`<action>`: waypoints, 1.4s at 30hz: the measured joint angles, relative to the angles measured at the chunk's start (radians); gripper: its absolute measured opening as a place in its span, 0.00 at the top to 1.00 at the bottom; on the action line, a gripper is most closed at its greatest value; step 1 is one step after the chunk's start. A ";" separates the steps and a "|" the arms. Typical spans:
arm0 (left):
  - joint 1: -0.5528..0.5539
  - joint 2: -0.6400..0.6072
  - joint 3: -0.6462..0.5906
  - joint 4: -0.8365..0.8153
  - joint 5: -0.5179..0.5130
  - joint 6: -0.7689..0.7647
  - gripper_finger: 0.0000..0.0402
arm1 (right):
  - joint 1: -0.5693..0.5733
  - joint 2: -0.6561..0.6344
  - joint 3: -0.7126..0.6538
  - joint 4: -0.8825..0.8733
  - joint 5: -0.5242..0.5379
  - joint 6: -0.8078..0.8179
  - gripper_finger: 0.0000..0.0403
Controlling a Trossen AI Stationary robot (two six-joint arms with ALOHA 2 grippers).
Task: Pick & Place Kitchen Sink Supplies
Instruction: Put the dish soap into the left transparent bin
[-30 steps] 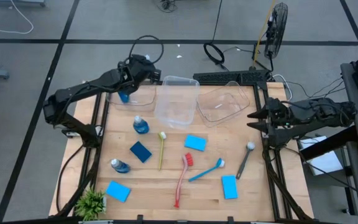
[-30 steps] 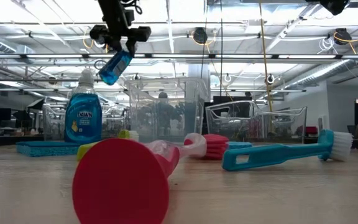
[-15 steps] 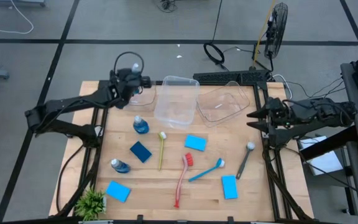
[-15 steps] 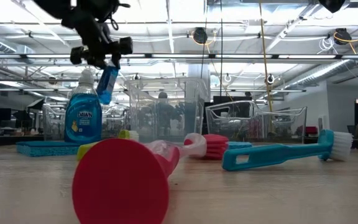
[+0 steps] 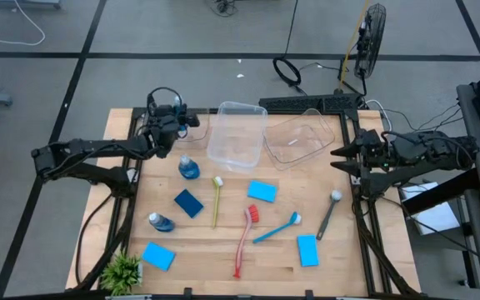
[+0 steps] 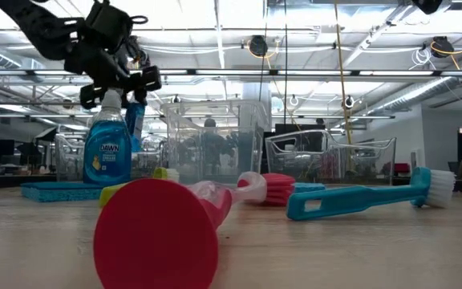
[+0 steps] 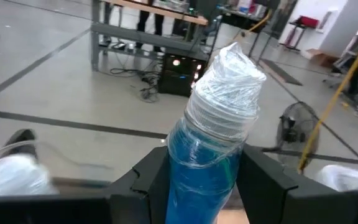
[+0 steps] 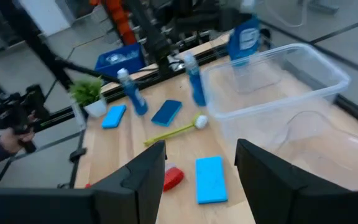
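We read "Dawn" on the standing bottle (image 6: 107,148). Left gripper (image 7: 197,180) grasps 1 blue bottle (image 7: 213,149) roughly upright, cap up; right gripper (image 5: 337,156) spread, above the table's right edge.

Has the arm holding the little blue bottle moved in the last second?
Yes. The left gripper with its bottle has moved lower.

The left arm reaches in from the table's left edge toward its far side, its gripper (image 5: 176,132) raised above the table (image 5: 223,250) and clamped on a bottle (image 7: 207,158). The right arm waits folded at the table's right edge — its gripper (image 5: 340,156) stands spread, holding nothing.
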 joint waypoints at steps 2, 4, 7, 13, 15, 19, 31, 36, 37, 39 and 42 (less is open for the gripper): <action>0.001 0.001 -0.024 0.002 -0.025 -0.011 0.61 | 0.000 0.000 0.000 0.000 0.003 0.001 0.55; 0.006 0.001 -0.036 0.012 -0.028 -0.022 0.61 | 0.000 0.000 0.000 0.000 0.003 0.001 0.55; 0.008 0.003 -0.048 0.018 -0.036 -0.028 0.60 | 0.000 0.000 0.000 0.002 0.003 0.005 0.55; 0.008 0.056 -0.048 0.043 -0.032 -0.029 0.60 | 0.000 0.000 0.001 0.055 0.002 -0.022 0.55; 0.008 0.083 -0.050 0.044 -0.032 -0.029 0.61 | 0.000 0.000 0.001 0.063 0.000 -0.022 0.55; 0.015 0.120 -0.049 0.099 -0.042 -0.016 0.60 | 0.000 0.000 0.001 0.070 -0.002 -0.022 0.55; 0.032 0.141 -0.049 0.055 -0.062 0.016 0.59 | 0.000 0.000 0.001 0.082 -0.004 -0.017 0.55; 0.031 0.140 -0.049 0.009 -0.058 -0.035 0.53 | 0.000 0.000 0.001 0.082 -0.004 -0.017 0.55; 0.031 0.140 -0.049 0.001 -0.056 -0.042 0.51 | 0.000 0.000 0.001 0.082 -0.004 -0.017 0.55; 0.031 0.140 -0.049 -0.013 -0.055 -0.048 0.50 | 0.000 0.000 0.001 0.082 -0.004 -0.017 0.55; 0.031 0.140 -0.048 -0.014 -0.051 -0.048 0.49 | 0.000 0.000 0.001 0.083 -0.004 -0.017 0.55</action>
